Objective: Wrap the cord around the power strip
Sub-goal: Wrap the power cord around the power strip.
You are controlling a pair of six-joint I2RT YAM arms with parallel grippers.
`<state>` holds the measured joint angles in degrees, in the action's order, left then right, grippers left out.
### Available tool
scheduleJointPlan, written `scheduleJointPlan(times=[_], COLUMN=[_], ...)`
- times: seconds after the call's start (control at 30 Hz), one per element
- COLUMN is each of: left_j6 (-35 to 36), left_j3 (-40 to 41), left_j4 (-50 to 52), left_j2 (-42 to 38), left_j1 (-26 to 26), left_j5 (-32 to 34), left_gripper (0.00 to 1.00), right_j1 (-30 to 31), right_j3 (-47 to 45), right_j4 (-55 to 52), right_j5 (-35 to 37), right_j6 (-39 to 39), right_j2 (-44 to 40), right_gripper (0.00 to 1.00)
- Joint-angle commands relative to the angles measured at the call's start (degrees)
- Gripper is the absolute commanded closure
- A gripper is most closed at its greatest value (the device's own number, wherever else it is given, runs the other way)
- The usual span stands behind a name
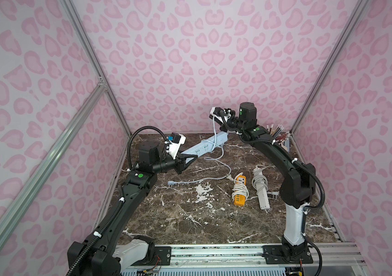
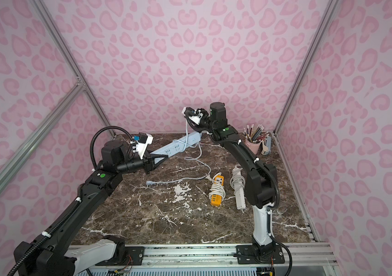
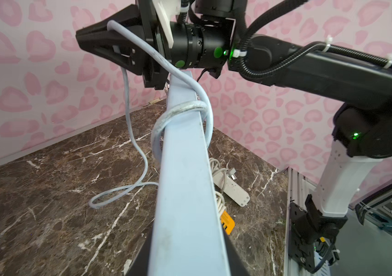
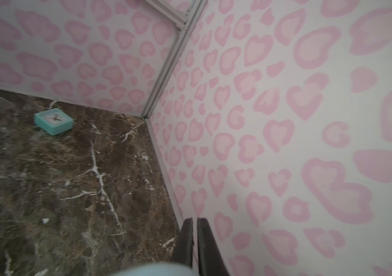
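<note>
A light blue power strip point(image 1: 204, 147) hangs tilted above the marble table in both top views. My left gripper point(image 1: 190, 157) is shut on its lower end, and in the left wrist view its black fingers point(image 3: 234, 258) flank the strip point(image 3: 185, 191). The pale cord point(image 3: 180, 107) makes one loop around the strip, then rises to my right gripper point(image 3: 82, 38), which is shut on it high up near the back wall point(image 1: 216, 119). From there the cord point(image 1: 214, 133) drops to the table and trails away to its plug point(image 1: 170, 183).
An orange power strip point(image 1: 240, 190) and a white one point(image 1: 260, 188), each wrapped in its own cord, lie on the table's right half. A pink pencil cup point(image 2: 253, 143) stands in the back right corner. A teal clock point(image 4: 53, 121) lies near the left wall.
</note>
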<state>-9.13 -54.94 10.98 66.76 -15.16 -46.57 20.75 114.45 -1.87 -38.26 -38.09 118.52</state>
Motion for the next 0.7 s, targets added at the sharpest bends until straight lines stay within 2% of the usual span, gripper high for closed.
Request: scheduleJointPlan(times=[0.0,0.1,0.17,0.3,0.4,0.53,0.67], left_j6=[-6.5,-15.2,-19.7,-28.2,-30.2,-31.8,-31.8], left_j3=[1.0,2.9,3.8,6.2,6.6,6.4,6.1], left_j4=[-16.7,-29.9,-37.3,-49.4,-53.0,-54.2,-52.3], left_j2=[-1.2,-0.7,0.2,1.0,1.0,0.8,0.3], left_j1=[-0.6,-0.4,-0.4,-0.3,-0.3,0.5,2.0], left_j5=[-16.7,-15.8,-13.9,-9.6,-5.8,-1.3,1.5], left_gripper=[0.97,0.97,0.97,0.97,0.97,0.97,0.97], right_j1=[-1.8,-2.1,-1.7,-1.8,-1.7,-1.0,-0.3], right_j3=[1.5,-5.8,-12.2,-21.9,-28.8,-37.5,-44.7], right_j4=[-3.4,8.3,20.0,40.8,54.6,65.3,68.5], right_j5=[-11.3,-14.6,-15.0,-11.1,-7.5,-1.5,3.4], right_j6=[8.0,17.2,25.3,42.5,53.9,60.7,61.1], right_j2=[2.7,2.0,1.1,0.7,0.8,0.0,-3.1], right_gripper=[0.95,0.85,0.75,0.62,0.54,0.45,0.37])
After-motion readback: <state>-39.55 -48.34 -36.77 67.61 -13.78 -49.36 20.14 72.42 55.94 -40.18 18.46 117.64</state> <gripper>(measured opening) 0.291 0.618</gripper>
